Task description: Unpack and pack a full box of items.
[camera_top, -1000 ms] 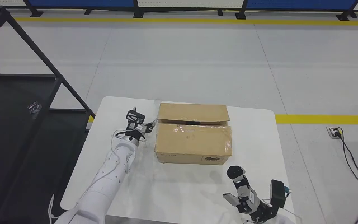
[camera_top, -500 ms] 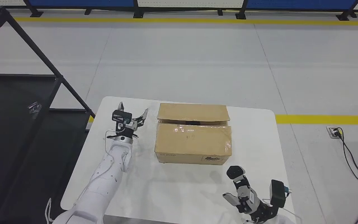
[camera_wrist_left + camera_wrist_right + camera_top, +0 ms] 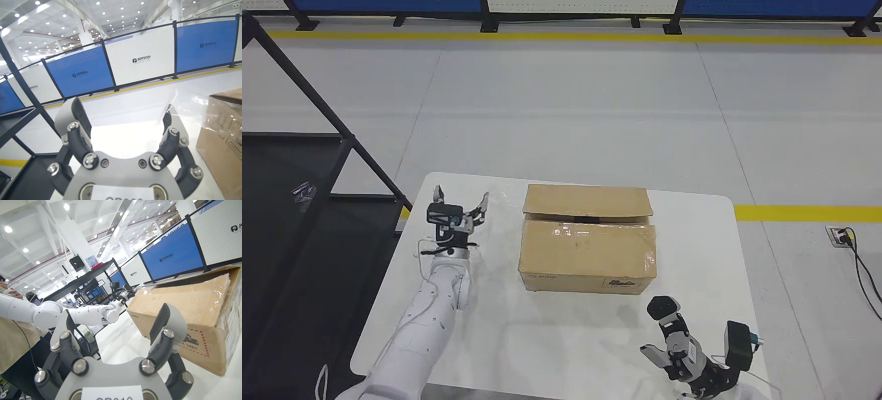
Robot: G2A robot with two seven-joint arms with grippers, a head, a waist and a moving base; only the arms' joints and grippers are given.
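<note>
Box: the cardboard box (image 3: pixel 587 255) sits on the white worktop (image 3: pixel 542 335), close to its far edge and about midway between the side edges, with its top flaps folded down.
Left gripper: the left gripper (image 3: pixel 460 198) (image 3: pixel 122 108) is released, jaws spread wide and holding nothing. It is raised near the worktop's far left corner, apart from the box's left end.
Film: a strip of clear film (image 3: pixel 189 103) clings to one fingertip (image 3: pixel 167 115) of the left gripper and stretches toward the box's near corner.
Right gripper: the right gripper (image 3: pixel 660 330) (image 3: pixel 117 317) is released too, jaws apart and empty, by the near edge toward the right corner, in front of the box.
Change: a second ago the left gripper was at the box's upper left corner with its jaws already open. It has since drawn back toward the left edge. The box and the right gripper have not moved.
</note>
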